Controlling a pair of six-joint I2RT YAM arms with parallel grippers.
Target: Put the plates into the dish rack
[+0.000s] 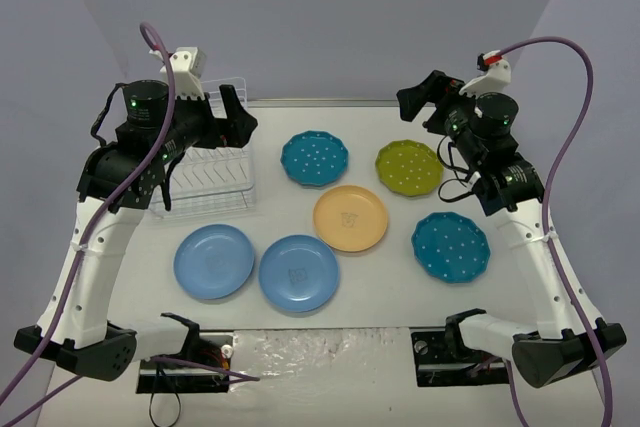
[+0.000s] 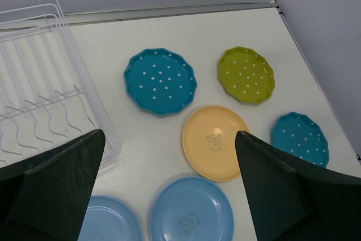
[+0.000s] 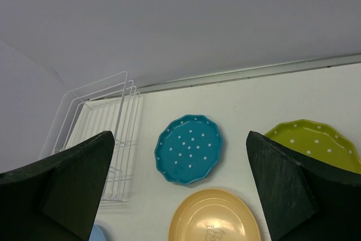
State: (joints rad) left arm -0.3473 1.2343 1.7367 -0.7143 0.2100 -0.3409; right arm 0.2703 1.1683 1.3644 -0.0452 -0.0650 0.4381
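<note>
Lying beside rack: six plates

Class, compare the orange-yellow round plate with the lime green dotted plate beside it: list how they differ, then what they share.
The orange-yellow round plate has a small printed figure at its centre; the lime green dotted plate carries white dots. The orange-yellow plate's rim is smooth; the lime green plate's is scalloped. The orange-yellow plate sits centrally, the lime green plate farther back-right. Both lie flat on the white table, outside the white wire dish rack.

Plates lie flat w/ gaps btwn; rack wires upright far-left.
</note>
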